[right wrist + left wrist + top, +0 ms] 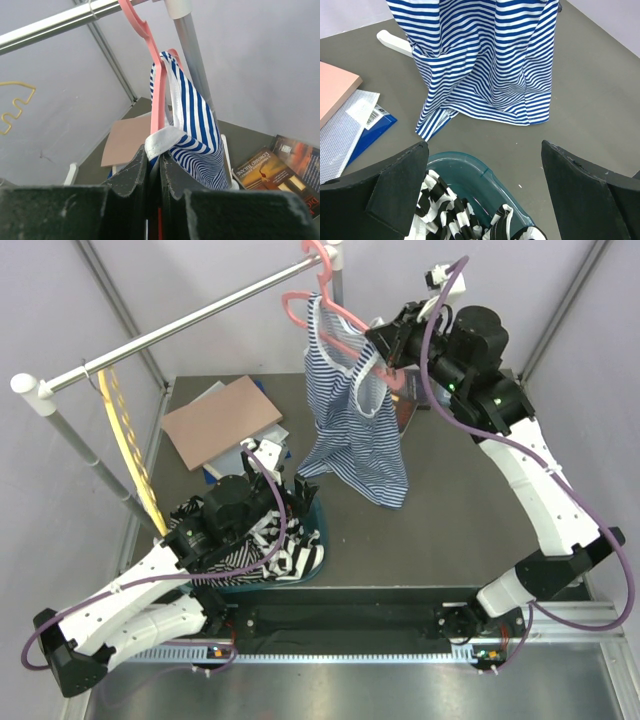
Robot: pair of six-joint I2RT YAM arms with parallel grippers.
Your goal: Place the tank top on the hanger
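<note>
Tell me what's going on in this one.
The right gripper is shut on a strap of the tank top, pinching it against the pink hanger, which hooks on the rail. The top drapes from there down to the table. The left gripper is open and holds nothing, above a teal bin of black-and-white clothes. Whether both straps sit on the hanger is unclear.
</note>
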